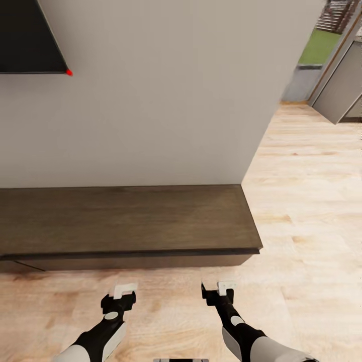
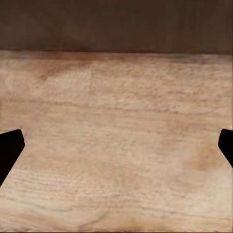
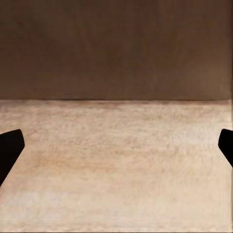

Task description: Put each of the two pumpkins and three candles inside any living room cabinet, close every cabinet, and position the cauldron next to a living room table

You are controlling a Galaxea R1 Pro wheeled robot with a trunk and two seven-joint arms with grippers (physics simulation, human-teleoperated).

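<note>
The robot stands in front of the cabinet [image 1: 125, 221], the long low dark-brown unit against the pale wall [image 1: 166, 100]. Both arms hang low over the wood floor [image 1: 301, 201], just before the cabinet front. No pumpkin, candle or cauldron is to be seen here, so I judge this step is an approach or a check of the cabinet, not a placing.

The left gripper [image 1: 121, 295] and the right gripper [image 1: 221, 290] both carry nothing. In the wrist views the dark fingertips sit at the far edges, w/ bare floor between them, so both claws are spread wide.

The drawer fronts look flush and shut from the head view (a thin dark line at the far left of the front I cannot read for sure). If all is closed, the next move prob. calls for turning the base away to find the task's things elsewhere in the room; if a drawer must be opened, the flat fronts have no handle, so a gripper must catch an edge.

The head view gives the cabinet top, the wall, a dark screen [image 1: 27, 37] w/ a red light, and a doorway [image 1: 322, 50] at right. The wrist views give instead the cabinet front near the floor: the right wrist view has much more of the brown front than the left one.
</note>
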